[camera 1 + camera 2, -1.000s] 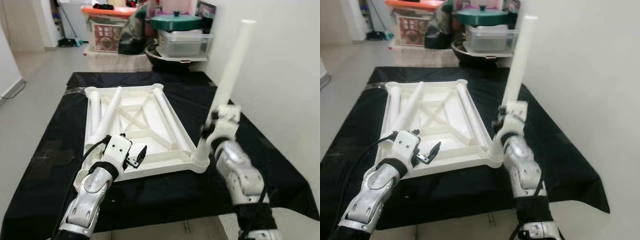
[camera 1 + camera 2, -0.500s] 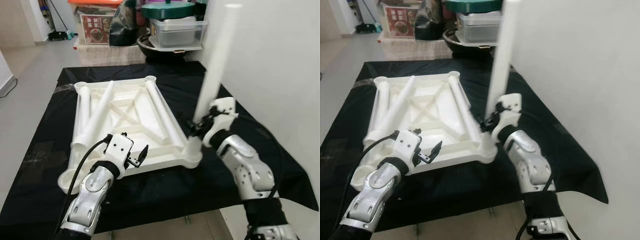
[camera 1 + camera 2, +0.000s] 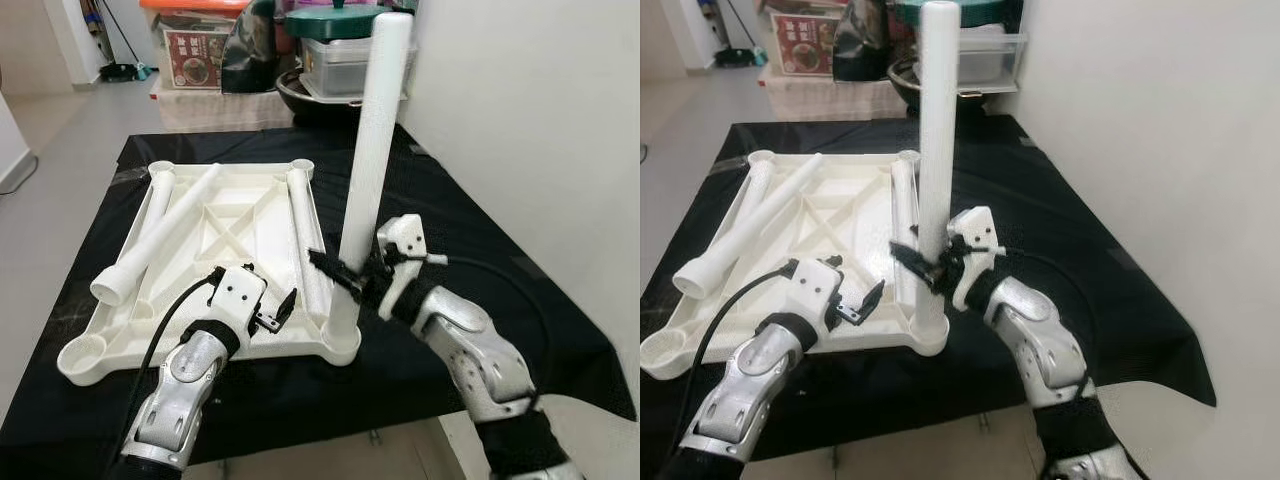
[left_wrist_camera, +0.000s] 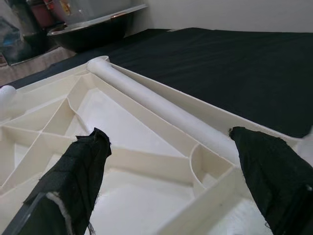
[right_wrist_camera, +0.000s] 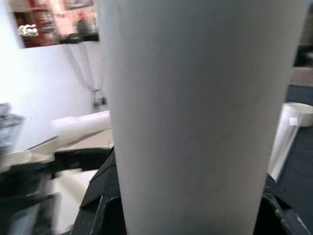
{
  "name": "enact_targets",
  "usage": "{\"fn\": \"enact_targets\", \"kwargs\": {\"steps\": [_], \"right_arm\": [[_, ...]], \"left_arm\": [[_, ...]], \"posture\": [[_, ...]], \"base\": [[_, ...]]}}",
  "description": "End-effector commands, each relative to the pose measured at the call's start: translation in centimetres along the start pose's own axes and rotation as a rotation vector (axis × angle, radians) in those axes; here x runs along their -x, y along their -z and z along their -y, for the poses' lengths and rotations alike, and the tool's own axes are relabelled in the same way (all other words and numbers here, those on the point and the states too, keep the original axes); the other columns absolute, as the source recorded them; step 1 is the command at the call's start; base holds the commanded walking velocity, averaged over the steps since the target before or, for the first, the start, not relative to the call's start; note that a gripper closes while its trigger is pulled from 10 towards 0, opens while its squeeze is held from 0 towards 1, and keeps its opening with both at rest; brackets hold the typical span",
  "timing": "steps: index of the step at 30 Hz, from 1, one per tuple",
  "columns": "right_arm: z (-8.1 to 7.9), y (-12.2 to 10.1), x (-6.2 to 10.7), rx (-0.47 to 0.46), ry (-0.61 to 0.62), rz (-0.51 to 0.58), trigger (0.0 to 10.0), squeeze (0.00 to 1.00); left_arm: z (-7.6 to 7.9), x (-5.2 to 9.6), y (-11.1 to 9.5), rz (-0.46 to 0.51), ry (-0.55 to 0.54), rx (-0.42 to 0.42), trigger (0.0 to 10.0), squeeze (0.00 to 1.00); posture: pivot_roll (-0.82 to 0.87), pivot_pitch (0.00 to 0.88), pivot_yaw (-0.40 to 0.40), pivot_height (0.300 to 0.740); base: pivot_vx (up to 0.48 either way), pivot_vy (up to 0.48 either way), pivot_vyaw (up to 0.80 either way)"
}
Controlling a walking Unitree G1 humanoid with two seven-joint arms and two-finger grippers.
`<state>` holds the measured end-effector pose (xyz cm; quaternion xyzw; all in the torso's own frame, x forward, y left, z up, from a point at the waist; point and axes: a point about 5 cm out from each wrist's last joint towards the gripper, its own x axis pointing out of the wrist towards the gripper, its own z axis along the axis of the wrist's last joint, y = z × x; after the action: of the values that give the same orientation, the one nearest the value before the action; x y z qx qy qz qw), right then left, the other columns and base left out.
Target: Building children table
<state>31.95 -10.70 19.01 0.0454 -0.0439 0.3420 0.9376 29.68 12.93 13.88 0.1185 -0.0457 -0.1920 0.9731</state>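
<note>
Left eye view: white tabletop (image 3: pixel 215 225) lies upside down on the black cloth (image 3: pixel 480 240). Right gripper (image 3: pixel 345 275) is clenched around the upright table leg (image 3: pixel 368 150), low on its shaft. The leg's foot sits in the tabletop's near right corner socket (image 3: pixel 343 345). Left gripper (image 3: pixel 275 315) hovers over the tabletop's near edge, fingers spread, grasping nothing. 1 loose leg (image 3: pixel 165 235) lies slantwise across the tabletop, another leg (image 3: pixel 305 235) lies along its right rim. Storage boxes (image 3: pixel 350 60) stand beyond the tabletop's far edge.

Right eye view: same layout, upright leg close to vertical.

Left wrist view: both black fingers (image 4: pixel 73 171) apart over the tabletop ribs, the rim leg running away between them.

Right wrist view: upright leg close up, dark fingers (image 5: pixel 100 196) on both sides of it.
</note>
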Motion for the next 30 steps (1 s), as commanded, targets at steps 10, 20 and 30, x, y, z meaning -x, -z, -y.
{"fn": "enact_targets", "kwargs": {"steps": [10, 20, 30], "right_arm": [[8.2, 4.7, 4.5, -0.02, 0.839, -0.303, 7.6, 0.0], [6.1, 3.0, 2.8, -0.021, 0.764, -0.161, 10.0, 0.58], [4.2, -0.8, 0.5, -0.021, 0.396, -0.022, 10.0, 0.0]], "left_arm": [[0.1, 0.0, 0.2, -0.006, 0.011, -0.005, 10.0, 0.0], [0.3, -0.3, 0.1, -0.003, 0.017, -0.001, 10.0, 0.0], [0.4, -0.3, 0.2, -0.003, 0.017, 0.006, 10.0, 0.0]], "posture": [[0.04, 0.0, -0.071, 0.74], [0.03, 0.0, -0.066, 0.74], [0.02, 0.0, -0.074, 0.74]], "base": [[0.0, 0.0, 0.0], [0.0, 0.0, 0.0], [0.0, 0.0, 0.0]]}}
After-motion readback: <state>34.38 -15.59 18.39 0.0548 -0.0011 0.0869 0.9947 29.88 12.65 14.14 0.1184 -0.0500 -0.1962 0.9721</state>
